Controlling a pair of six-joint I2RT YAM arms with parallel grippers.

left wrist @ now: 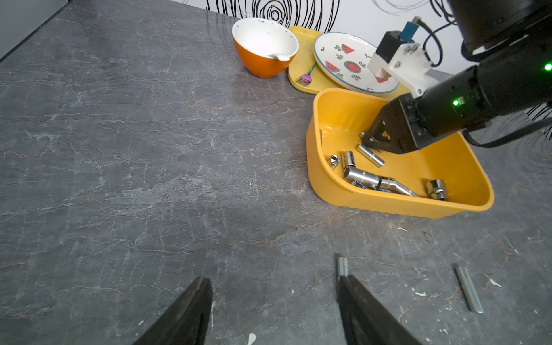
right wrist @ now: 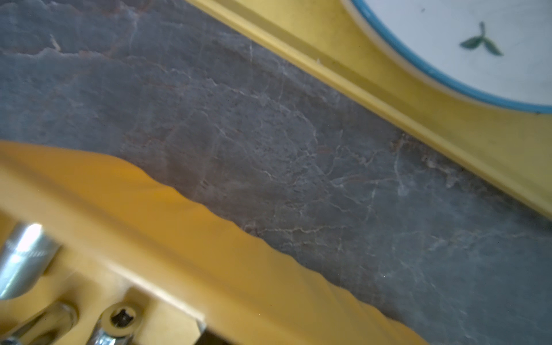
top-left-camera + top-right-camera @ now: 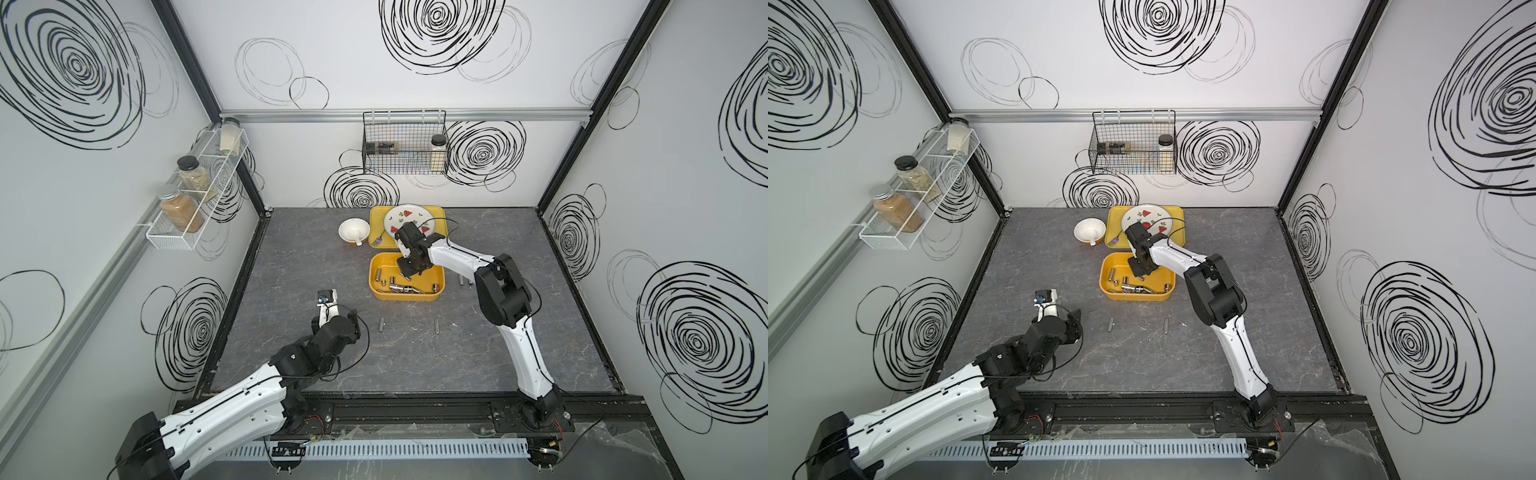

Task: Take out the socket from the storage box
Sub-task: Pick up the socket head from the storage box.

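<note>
Nearest the robot's base, the left gripper [image 1: 274, 310] hangs over the worktop [image 1: 149, 149] with its jaws wide and empty. A loose socket [image 1: 342, 266] lies on the worktop just beside one finger, so a careless sweep there would send it rolling.

Farther out, the right gripper [image 1: 366, 139] is down inside the storage box [image 1: 328, 185]. Its jaws stand narrow with a glint of metal at their tip, but I cannot tell whether they grip anything. The sockets are smooth, round chrome, so a shallow or off-centre pinch would likely let one squirt out on the lift. The box looks light, and a finger catching its wall would probably drag or tip it.

Just beyond the box, the plate [image 3: 405, 216] on the yellow tray [image 3: 376, 220] sits close to the right wrist. A lift that swings that way could knock it.

The sockets lie on the box floor. The slim socket [image 1: 370, 155] is touching or just beside the right jaws' tip. The large socket [image 1: 361, 176] and the short socket [image 1: 436, 189] lie nearer the wall on the robot's side. All three are well apart from the left jaws.
</note>
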